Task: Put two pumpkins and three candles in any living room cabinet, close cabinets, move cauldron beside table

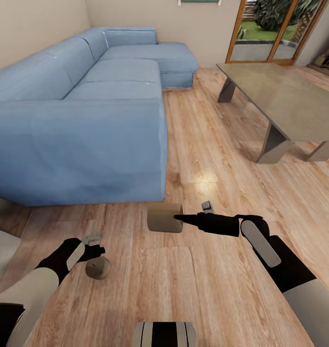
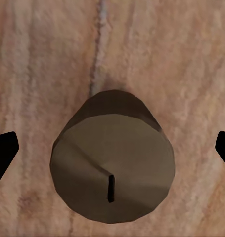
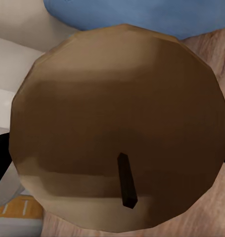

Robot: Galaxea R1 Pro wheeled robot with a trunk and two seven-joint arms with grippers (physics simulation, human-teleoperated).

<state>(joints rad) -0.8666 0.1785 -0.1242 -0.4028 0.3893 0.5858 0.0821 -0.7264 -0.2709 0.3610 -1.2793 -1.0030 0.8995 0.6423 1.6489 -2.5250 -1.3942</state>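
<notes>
One tan candle [image 1: 98,268] stands upright on the wood floor, wick up [image 2: 111,188]. My left gripper [image 1: 95,244] hangs open just above it, with a dark fingertip [image 2: 3,150] on each side and clear of it. A second, larger-looking candle [image 1: 164,218] is held off the floor lying sideways, with my right gripper [image 1: 186,217] shut on it. Its wick end [image 3: 119,128] faces the right wrist camera at close range. The grey table [image 1: 290,101] stands at the far right. The pumpkins, cabinet and cauldron are out of view.
A big blue corner sofa [image 1: 87,120] takes up the left, its front corner close to the held candle. Glass doors [image 1: 275,29] are behind the table. A pale object [image 1: 0,250] sits at the left edge. Wood floor [image 1: 208,144] runs between sofa and table.
</notes>
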